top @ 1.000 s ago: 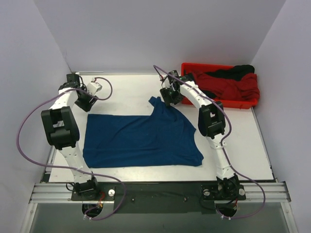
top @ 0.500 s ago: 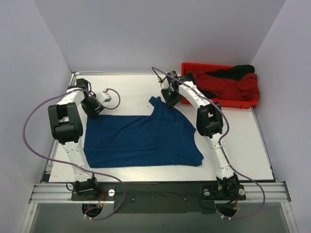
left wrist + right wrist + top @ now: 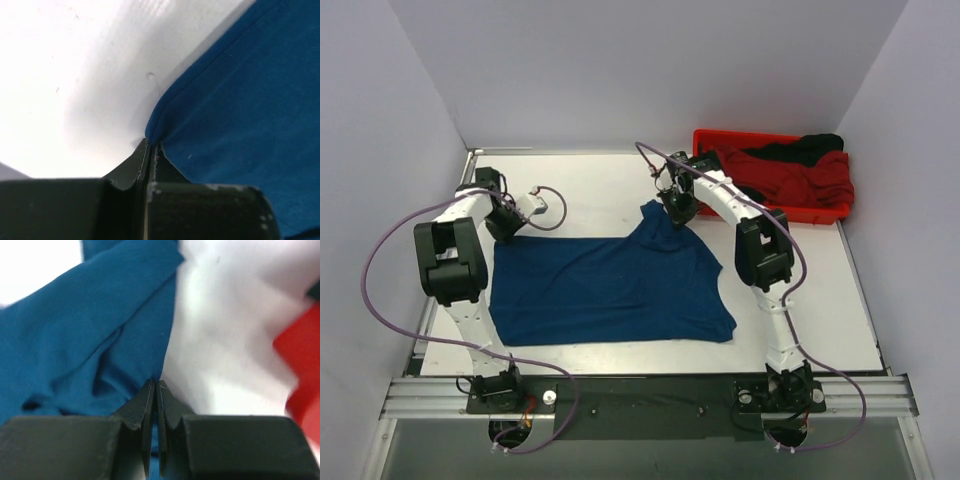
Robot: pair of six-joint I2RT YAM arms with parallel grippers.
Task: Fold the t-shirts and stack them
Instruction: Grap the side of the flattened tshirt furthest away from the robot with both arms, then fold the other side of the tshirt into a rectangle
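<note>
Left end effector (image 3: 149, 145): newly arrived, fingers shut on the corner hem of the navy t-shirt (image 3: 610, 290).
Right end effector (image 3: 155, 386): clamped on bunched cloth, shifted slightly sideways.
Shirt lies spread on the table (image 3: 820, 300) between and below both. Likely ready to fold.

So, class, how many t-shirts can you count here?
3 at least: a blue t-shirt spread on the table, a red t-shirt and a black t-shirt heaped in the tray; more may be hidden there.
</note>
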